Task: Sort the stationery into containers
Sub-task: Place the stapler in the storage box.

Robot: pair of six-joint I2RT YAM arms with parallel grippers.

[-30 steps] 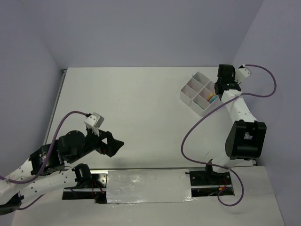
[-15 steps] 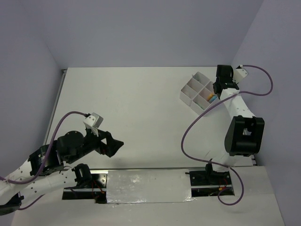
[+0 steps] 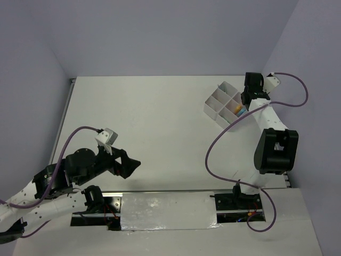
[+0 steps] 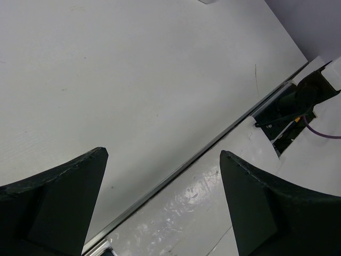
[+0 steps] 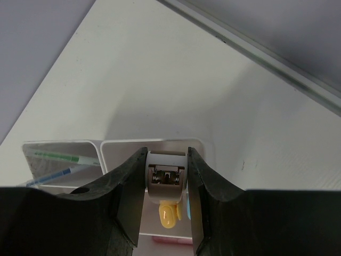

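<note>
The white six-compartment tray (image 3: 219,103) stands at the far right of the table. My right gripper (image 3: 245,99) hangs over its right side. In the right wrist view the right gripper (image 5: 167,162) is shut on a small white stationery piece (image 5: 166,181) with a metal part inside, held above a compartment (image 5: 160,145). A yellow piece (image 5: 168,215) and a sliver of blue lie below it, a pink piece (image 5: 171,241) nearer. Green and blue pens (image 5: 56,166) lie in the neighbouring compartment. My left gripper (image 3: 132,164) is open and empty, raised near the table's front edge.
In the left wrist view the left gripper (image 4: 162,165) hovers over bare table above a metal strip (image 4: 186,160) and a shiny foil-covered plate (image 3: 168,209). The right arm's purple cable (image 3: 221,141) loops across the table beside the tray. Walls close in on the right and back.
The right wrist has shifted slightly left and back over the tray, still holding the white piece. The left arm has not moved.
</note>
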